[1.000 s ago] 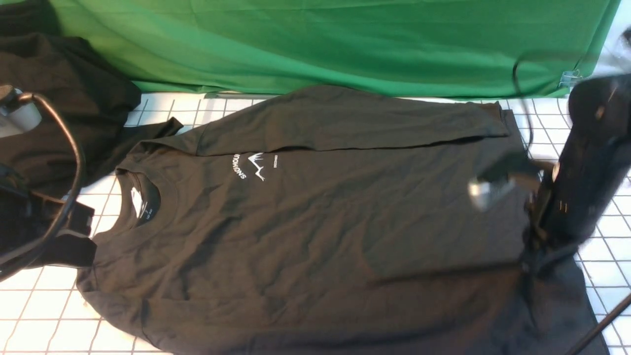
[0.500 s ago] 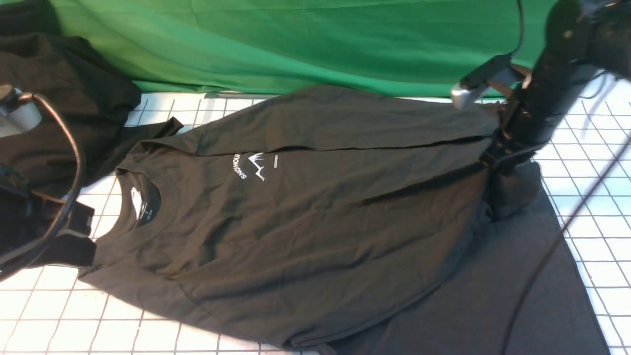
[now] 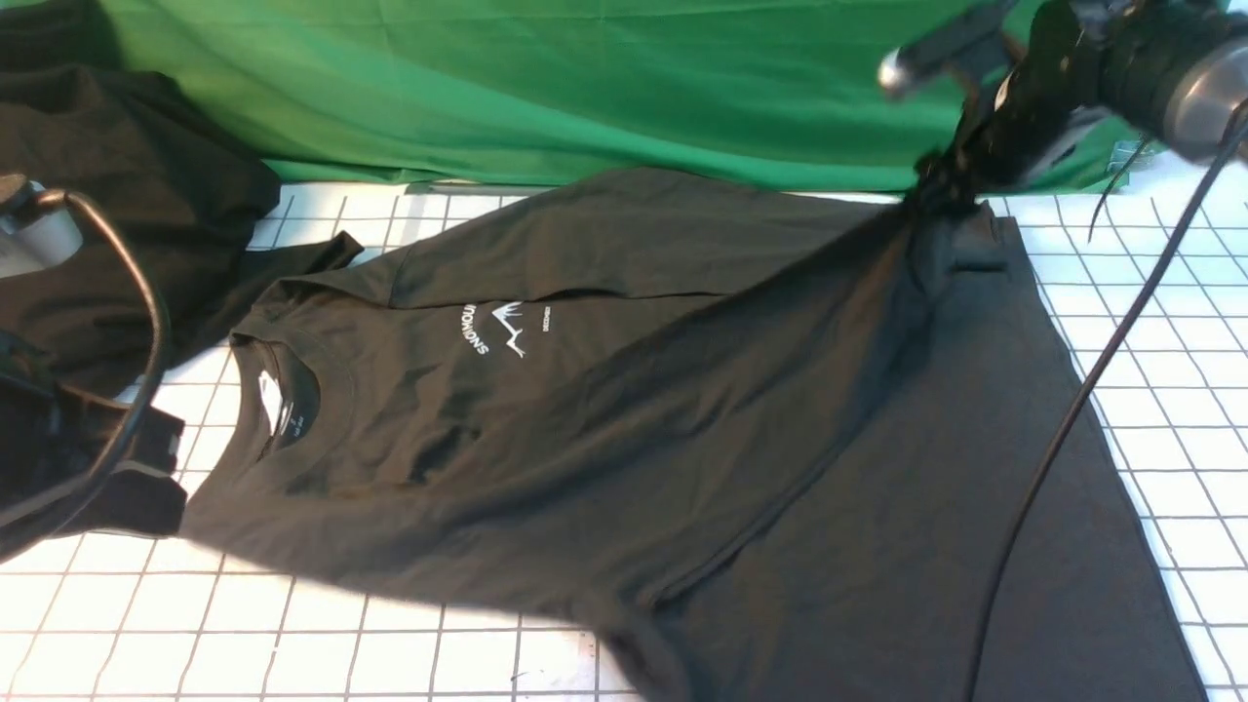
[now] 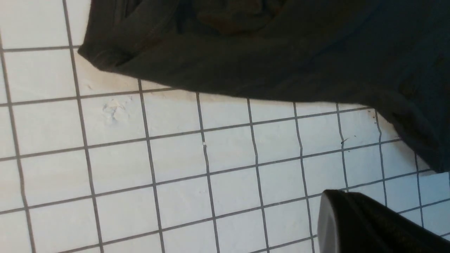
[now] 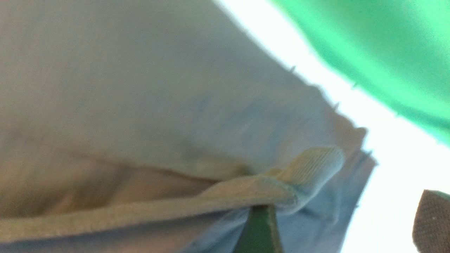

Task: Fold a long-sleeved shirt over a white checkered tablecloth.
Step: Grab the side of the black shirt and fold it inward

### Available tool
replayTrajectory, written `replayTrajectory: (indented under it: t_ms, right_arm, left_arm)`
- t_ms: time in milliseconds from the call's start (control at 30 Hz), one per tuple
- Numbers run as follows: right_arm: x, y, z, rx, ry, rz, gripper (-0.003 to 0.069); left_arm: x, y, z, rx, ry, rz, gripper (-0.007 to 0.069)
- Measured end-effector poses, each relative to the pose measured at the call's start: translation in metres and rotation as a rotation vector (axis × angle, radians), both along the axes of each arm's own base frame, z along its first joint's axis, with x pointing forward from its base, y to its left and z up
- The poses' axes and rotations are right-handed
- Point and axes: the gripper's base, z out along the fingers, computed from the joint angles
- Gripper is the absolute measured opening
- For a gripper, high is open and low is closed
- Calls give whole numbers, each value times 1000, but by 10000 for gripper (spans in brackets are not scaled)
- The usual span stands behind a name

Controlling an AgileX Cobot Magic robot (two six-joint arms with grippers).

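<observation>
The right claw [image 3: 938, 185] hangs with its jaws apart. In its wrist view a ribbed edge [image 5: 313, 161] of the long-sleeved shirt [image 3: 604, 429] lies draped over one finger [image 5: 261, 228], and the other finger is clear of it. From the claw the dark cloth runs tented down toward the robot, its near side laid across the body. The white logo [image 3: 502, 330] sits well off to the claw's left. Under it all spreads the white checkered tablecloth [image 3: 1170, 390], and just beyond the claw hangs the green backdrop [image 3: 585, 88].

I judge this to be the release of a side fold. Next the claw must lift away without dragging the edge along, and then the hem goes to the collar. The left claw [image 4: 365, 225], far to the left, is closed, over bare tablecloth beside the shirt. No container shows.
</observation>
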Motion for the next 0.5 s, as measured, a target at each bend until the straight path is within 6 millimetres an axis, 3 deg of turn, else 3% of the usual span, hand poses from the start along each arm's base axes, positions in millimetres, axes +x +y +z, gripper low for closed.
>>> replayTrajectory:
  t_ms: [100, 200, 300, 333, 500]
  right_arm:
    - [2, -10, 5, 24, -5, -35, 496]
    - [-3, -21, -1, 37, 80, -56, 416]
    - [-5, -22, -6, 34, 134, -37, 297]
    - [-5, -22, -6, 35, 136, -35, 290]
    - [-17, -17, -13, 30, 286, -6, 77]
  left_arm:
    - [0, 0, 0, 3, 1, 0, 4]
    - [0, 0, 0, 3, 0, 0, 4]
    - [1, 0, 0, 3, -7, 3, 4]
    - [1, 0, 0, 3, -7, 3, 4]
    - [1, 1, 0, 4, -12, 4, 4]
